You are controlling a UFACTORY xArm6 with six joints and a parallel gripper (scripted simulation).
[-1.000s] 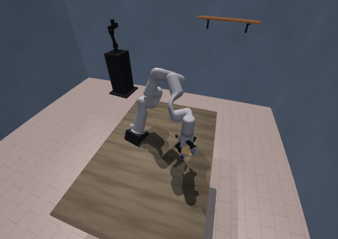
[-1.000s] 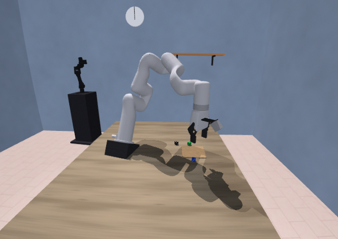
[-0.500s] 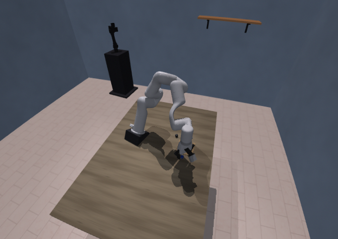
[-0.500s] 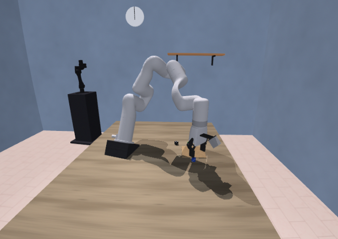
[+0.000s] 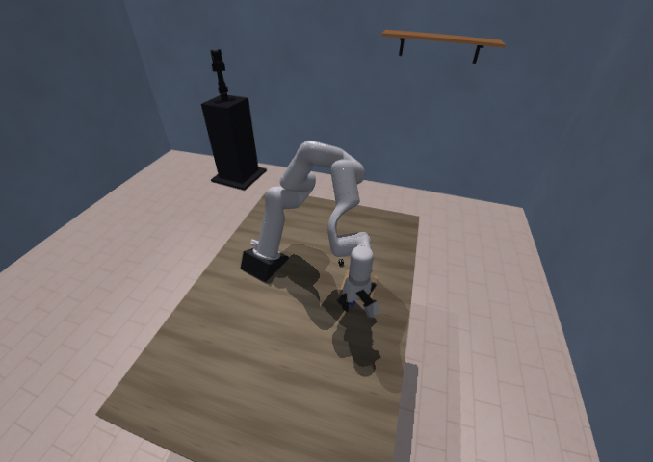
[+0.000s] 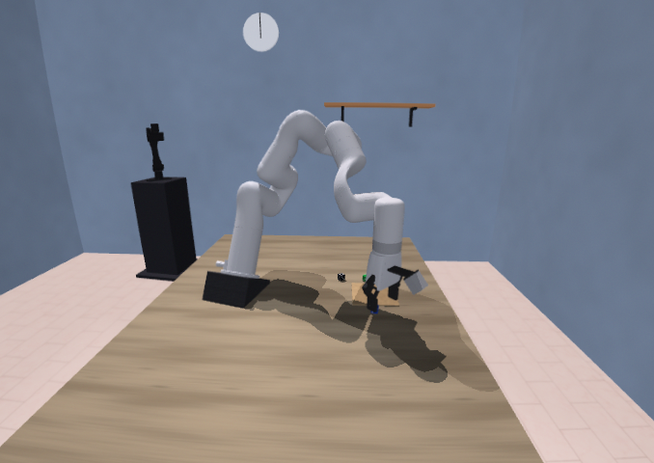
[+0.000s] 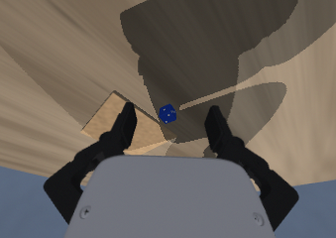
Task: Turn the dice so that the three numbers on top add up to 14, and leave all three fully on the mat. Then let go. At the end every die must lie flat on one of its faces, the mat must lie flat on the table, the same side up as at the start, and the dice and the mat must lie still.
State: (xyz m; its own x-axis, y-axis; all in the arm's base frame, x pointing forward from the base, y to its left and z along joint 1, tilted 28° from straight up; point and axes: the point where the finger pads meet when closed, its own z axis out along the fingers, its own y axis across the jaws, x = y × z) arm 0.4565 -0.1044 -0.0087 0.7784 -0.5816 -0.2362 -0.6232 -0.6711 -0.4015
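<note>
Wood-grain table (image 5: 262, 370) (image 6: 262, 403), streaky brown, pale plank floor (image 5: 491, 337) (image 6: 16, 305), mottled blue walls. 1 blue die (image 5: 352, 304) (image 6: 374, 311) (image 7: 168, 114), cube with white pips, just off tan mat (image 6: 359, 296) (image 7: 107, 119). Gripper (image 5: 358, 306) (image 6: 383, 303) (image 7: 170, 113) fingers wide apart, nothing clamped. Black die (image 5: 341, 262) (image 6: 340, 277) off mat too.

"What is the wooden table (image 5: 262, 375) (image 6: 262, 403) (image 7: 37, 64) carrying?"
"It is holding up a thin tan mat (image 5: 375, 278) (image 6: 358, 294) (image 7: 108, 121), lying flat."
"And the dice?"
"A blue one (image 5: 352, 304) (image 6: 374, 311) (image 7: 168, 113) is resting on the wood just beside the mat's edge; a black one (image 5: 341, 262) (image 6: 340, 277) is sitting off the mat too."
"Anything else?"
"A black block (image 5: 251, 265) (image 6: 221, 289) is standing under the arm."
</note>
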